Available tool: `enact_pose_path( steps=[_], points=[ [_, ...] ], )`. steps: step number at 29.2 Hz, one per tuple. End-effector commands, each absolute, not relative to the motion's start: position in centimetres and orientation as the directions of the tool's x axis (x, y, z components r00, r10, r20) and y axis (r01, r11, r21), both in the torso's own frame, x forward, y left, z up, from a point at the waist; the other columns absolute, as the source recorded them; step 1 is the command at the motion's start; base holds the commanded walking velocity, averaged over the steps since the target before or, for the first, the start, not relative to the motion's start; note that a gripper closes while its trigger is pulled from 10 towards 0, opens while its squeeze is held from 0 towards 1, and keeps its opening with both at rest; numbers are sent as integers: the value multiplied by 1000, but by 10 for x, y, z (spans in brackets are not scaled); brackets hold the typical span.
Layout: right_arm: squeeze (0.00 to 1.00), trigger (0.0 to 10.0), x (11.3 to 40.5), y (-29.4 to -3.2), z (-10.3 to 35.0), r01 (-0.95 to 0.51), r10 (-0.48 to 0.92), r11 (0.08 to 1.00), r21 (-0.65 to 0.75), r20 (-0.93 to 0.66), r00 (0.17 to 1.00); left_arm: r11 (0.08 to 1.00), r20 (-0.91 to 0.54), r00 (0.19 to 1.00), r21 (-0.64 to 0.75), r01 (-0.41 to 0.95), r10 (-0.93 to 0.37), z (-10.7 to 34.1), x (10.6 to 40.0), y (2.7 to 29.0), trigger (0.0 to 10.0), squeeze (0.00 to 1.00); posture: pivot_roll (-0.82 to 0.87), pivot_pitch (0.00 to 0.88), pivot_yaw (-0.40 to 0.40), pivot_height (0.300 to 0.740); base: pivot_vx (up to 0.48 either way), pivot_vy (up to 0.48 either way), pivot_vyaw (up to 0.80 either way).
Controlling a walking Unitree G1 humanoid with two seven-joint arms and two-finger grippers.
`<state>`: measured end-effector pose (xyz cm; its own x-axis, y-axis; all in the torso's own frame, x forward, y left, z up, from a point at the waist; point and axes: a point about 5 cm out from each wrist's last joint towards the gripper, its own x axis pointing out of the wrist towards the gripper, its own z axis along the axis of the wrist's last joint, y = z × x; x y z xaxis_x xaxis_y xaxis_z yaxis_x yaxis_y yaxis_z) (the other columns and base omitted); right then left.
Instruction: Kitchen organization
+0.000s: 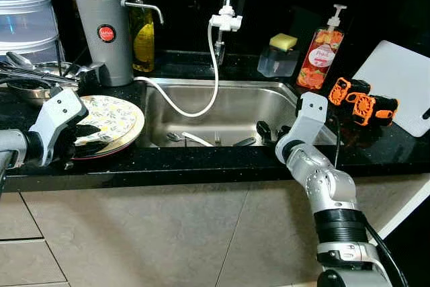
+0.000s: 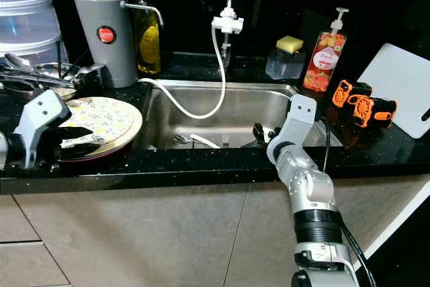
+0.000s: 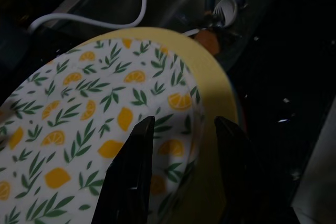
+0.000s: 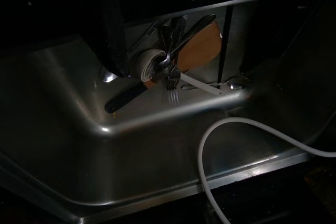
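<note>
Item: lemon-print plate (image 1: pixel 111 117), top of stack, table at 9 o'clock of sink (image 1: pixel 232 109). Left gripper (image 3: pixel 181 174) open astride its rim. Right gripper (image 1: pixel 269 130) above sink; aperture indeterminate. Advice: close squarely, lift level.

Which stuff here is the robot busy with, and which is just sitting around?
Busy with:
- lemon-print plate, left gripper open over its rim
- cutlery in the sink, right gripper hovering above

Just sitting around:
- grey jug
- oil bottle
- soap dispenser
- sponge
- white cutting board
- orange gadget
</note>
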<state>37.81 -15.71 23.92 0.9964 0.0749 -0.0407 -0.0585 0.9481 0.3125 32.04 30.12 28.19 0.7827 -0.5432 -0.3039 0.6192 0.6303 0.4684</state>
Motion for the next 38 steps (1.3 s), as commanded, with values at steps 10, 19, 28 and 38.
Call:
enact_pose_path(
  steps=[10, 19, 28, 38],
  points=[
    [0, 10000, 375, -163, 237, -36, 54, 951, 308, -49, 997, 625, -406, 799, 499, 601, -444, 267, 316, 321, 10000, 0, 169, 67, -86, 740, 0, 0, 0],
    [0, 10000, 376, -161, 237, -42, 61, 950, 309, -51, 997, 603, -430, 873, 641, 475, -231, 252, 319, 339, 10000, 0, 172, 71, -93, 740, 0, 0, 0],
    [0, 10000, 375, -161, 237, -41, 60, 950, 310, -53, 997, 613, -358, 915, 686, 393, -188, 250, 324, 337, 10000, 0, 170, 75, -91, 740, 0, 0, 0],
    [0, 10000, 374, -163, 236, -33, 52, 950, 311, -53, 997, 814, -230, 972, 556, 167, -43, 245, 327, 348, 10000, 0, 167, 77, -88, 740, 0, 0, 0]
  ],
)
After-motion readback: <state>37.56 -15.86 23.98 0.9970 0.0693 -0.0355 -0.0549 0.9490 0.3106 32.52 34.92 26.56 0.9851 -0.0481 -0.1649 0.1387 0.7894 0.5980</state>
